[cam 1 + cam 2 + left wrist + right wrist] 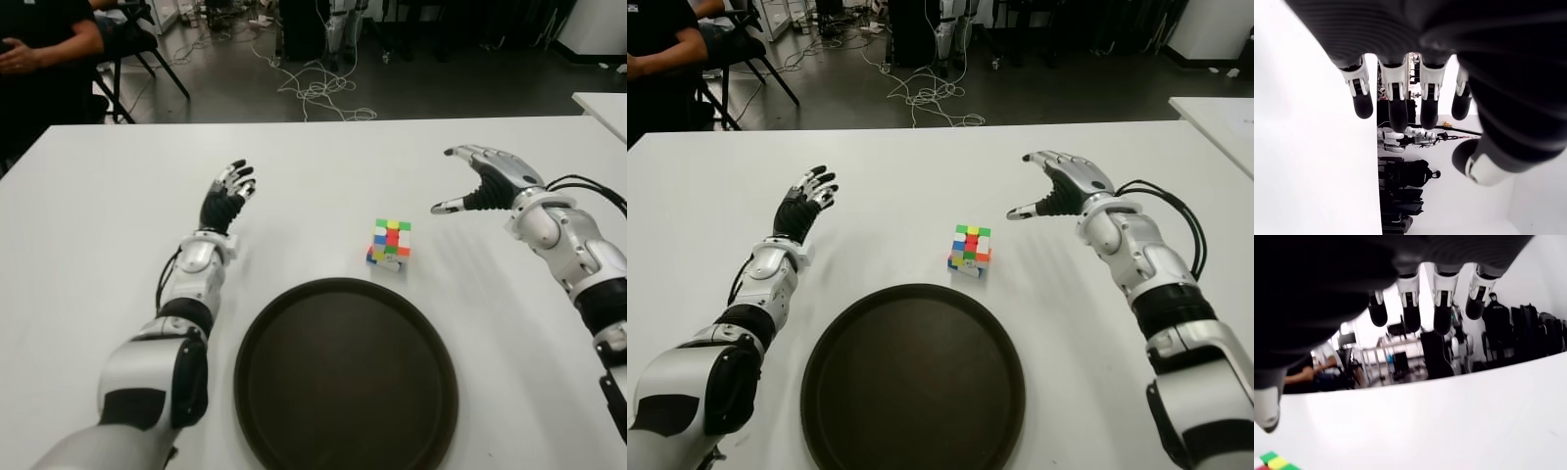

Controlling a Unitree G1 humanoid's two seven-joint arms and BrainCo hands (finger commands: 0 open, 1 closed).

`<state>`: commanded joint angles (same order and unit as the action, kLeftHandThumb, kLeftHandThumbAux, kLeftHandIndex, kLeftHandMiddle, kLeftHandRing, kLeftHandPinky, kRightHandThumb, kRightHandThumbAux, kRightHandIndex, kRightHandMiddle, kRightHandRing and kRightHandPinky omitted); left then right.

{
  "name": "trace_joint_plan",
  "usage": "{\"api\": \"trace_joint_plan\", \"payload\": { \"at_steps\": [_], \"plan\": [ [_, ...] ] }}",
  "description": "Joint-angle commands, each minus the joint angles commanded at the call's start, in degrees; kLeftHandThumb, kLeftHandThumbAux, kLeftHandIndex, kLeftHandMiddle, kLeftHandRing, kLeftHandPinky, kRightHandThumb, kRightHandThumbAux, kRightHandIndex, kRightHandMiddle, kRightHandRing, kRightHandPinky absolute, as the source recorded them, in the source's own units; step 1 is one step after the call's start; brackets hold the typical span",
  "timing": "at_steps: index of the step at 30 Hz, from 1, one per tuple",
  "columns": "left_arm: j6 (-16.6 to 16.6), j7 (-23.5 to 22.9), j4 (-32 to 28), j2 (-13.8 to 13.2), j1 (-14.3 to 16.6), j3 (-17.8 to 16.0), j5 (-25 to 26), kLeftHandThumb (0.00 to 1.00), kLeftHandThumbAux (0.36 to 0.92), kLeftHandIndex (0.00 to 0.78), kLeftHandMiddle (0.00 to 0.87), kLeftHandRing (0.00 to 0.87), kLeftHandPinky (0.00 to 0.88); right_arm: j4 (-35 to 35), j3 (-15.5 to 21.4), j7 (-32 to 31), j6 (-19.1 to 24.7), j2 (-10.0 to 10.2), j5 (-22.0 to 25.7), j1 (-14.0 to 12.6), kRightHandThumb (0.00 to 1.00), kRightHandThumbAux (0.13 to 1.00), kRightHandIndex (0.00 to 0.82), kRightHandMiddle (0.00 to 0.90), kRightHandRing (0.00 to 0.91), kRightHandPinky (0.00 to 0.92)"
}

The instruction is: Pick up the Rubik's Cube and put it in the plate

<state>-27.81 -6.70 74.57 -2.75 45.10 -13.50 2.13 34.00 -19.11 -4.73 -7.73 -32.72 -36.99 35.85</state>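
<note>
The plate (pixel 345 377) near the front edge of the bench (pixel 88 245) holds nothing. The Rubik's Cube (pixel 390 244) stands just behind it. The right robot hand (pixel 482 181) is released above the bench, right of the cube; the left robot hand (pixel 227 196) is released too.

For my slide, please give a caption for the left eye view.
Both hands open above the table, the Rubik's Cube just beyond the empty plate.

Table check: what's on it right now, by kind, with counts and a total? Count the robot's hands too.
Rubik's Cube: 1, on the table beyond the plate
Plate: 1, dark, nothing in it
Robot hands: 2, left hand and right hand, both open, holding nothing
Total: 4
</note>
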Motion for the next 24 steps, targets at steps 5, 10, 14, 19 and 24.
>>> {"api": "trace_joint_plan", "payload": {
  "at_steps": [5,10,14,19,24],
  "plan": [
    [-0.4,0.7,-0.1,0.0,-0.1,0.5,-0.7,0.006,0.646,0.169,0.193,0.149,0.119,-6.4,0.6,-1.9,2.3,-0.5,-0.2,-2.2,0.0,0.472,0.079,0.121,0.109,0.073],
    [-0.3,0.6,-0.1,0.0,0.0,0.5,-0.7,0.01,0.633,0.166,0.193,0.15,0.12,-10.6,1.0,-3.0,3.6,-0.9,-0.6,-3.5,0.0,0.477,0.076,0.122,0.112,0.076],
    [0.0,0.5,-0.1,0.0,0.0,0.5,-0.7,0.008,0.63,0.165,0.19,0.148,0.116,-13.6,1.7,-3.6,4.4,-1.2,-0.6,-4.8,0.0,0.479,0.072,0.127,0.118,0.08],
    [0.3,0.4,0.1,-0.1,0.1,0.5,-0.7,0.001,0.63,0.167,0.189,0.147,0.115,-14.9,2.5,-2.1,4.5,-1.0,-0.7,-5.8,0.0,0.47,0.075,0.137,0.125,0.085],
    [0.2,-0.2,0.1,-0.2,0.1,0.1,-0.3,0.0,0.644,0.166,0.188,0.146,0.118,-14.2,2.9,0.3,3.7,-0.5,-1.1,-5.9,0.0,0.475,0.084,0.165,0.163,0.126]
  ]
}}
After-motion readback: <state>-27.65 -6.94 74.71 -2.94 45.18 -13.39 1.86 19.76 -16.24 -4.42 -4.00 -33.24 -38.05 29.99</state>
